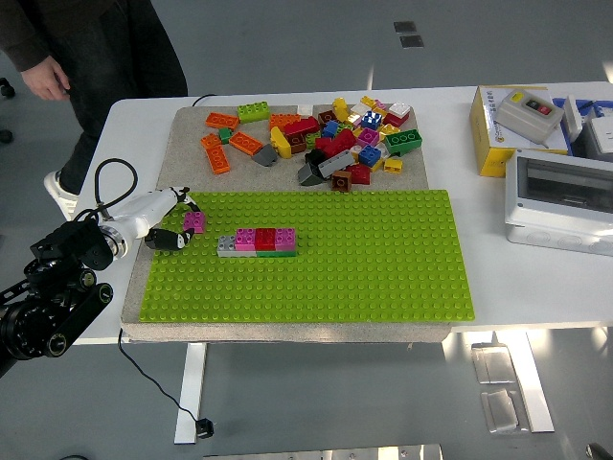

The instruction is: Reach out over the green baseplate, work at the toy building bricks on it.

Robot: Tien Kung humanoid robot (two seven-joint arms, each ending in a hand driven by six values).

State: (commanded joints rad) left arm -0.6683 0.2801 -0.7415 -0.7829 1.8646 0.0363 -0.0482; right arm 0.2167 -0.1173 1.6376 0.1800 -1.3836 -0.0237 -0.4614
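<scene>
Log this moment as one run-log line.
left robot hand: shut on pink brick, at green baseplate left edge | brick row: assembled on baseplate | loose brick pile: behind baseplate | right robot hand: not in view
</scene>
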